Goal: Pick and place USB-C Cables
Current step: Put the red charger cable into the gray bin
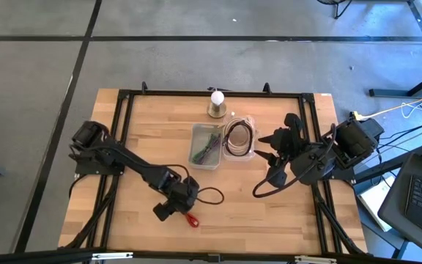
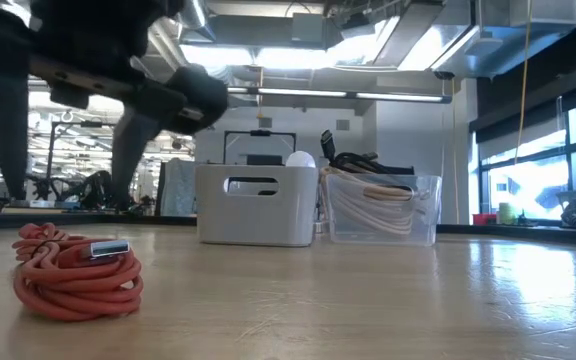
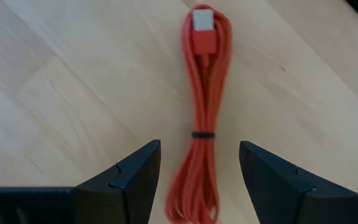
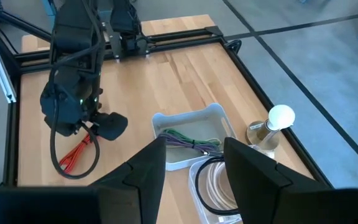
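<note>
Red cable [image 3: 202,118] lies flat on the wooden table [image 1: 145,150], near the front edge. The left pincer [image 1: 168,209] hangs right over it, fingers wide, one on each side, not touching. The right pincer [image 1: 269,158] waits with fingers apart, holding nothing, beside the clear bin [image 1: 239,138] of cream cables [image 2: 373,210].

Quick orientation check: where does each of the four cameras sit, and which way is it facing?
High: overhead, straight down on the wooden table; both arms show.
Low: table height, looking across at the red folded cable bundle and two bins; a blurred arm above.
Left wrist: down past the open left gripper onto that bundle.
Right wrist: above the bins, facing the left arm; right gripper open.
All four share the red bundle.
</note>
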Tool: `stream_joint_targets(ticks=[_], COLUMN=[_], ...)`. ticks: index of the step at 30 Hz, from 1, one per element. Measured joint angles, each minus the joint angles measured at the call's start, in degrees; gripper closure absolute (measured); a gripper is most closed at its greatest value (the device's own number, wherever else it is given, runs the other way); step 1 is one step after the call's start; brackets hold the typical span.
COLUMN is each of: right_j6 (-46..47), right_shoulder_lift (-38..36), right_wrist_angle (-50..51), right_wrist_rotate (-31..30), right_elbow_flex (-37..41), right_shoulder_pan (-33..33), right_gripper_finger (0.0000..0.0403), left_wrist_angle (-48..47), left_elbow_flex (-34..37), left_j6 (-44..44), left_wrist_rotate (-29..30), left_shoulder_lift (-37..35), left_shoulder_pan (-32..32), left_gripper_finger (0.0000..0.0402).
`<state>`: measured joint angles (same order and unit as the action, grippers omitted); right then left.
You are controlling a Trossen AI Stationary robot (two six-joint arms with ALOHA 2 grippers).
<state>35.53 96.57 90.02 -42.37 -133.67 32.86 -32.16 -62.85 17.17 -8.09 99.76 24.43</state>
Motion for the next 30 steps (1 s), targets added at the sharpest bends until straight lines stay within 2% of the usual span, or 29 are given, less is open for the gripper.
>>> stream_joint_targets(ticks=[15, 19, 24, 26, 30], right_j6=[-0.3, -1.5, -1.3, -1.3, -0.8], right_shoulder_lift=[0.0, 0.0, 0.0, 0.0, 0.0], right_wrist_angle=[0.0, 0.0, 0.0, 0.0, 0.0], right_wrist_rotate=[0.6, 0.6, 0.7, 1.9, 2.1], right_elbow_flex=[0.0, 0.0, 0.0, 0.0, 0.0], right_shoulder_pan=[0.0, 0.0, 0.0, 0.0, 0.0], right_gripper_finger=[0.0238, 0.0238, 0.0238, 0.0238, 0.0238], left_wrist_angle=[1.9, 2.0, 1.5, 1.3, 0.8], left_elbow_flex=[-0.2, -0.2, -0.2, -0.2, -0.1], left_j6=[-3.5, -4.4, -5.4, -8.2, -13.7], left_wrist_rotate=[0.1, 2.2, 3.1, 3.2, 3.2], left_shoulder_lift=[7.0, 7.1, 7.2, 7.1, 5.8], left_shoulder_pan=[0.0, 0.0, -0.1, -0.2, -0.2], left_gripper_finger=[0.0196, 0.0247, 0.0365, 0.0382, 0.0385])
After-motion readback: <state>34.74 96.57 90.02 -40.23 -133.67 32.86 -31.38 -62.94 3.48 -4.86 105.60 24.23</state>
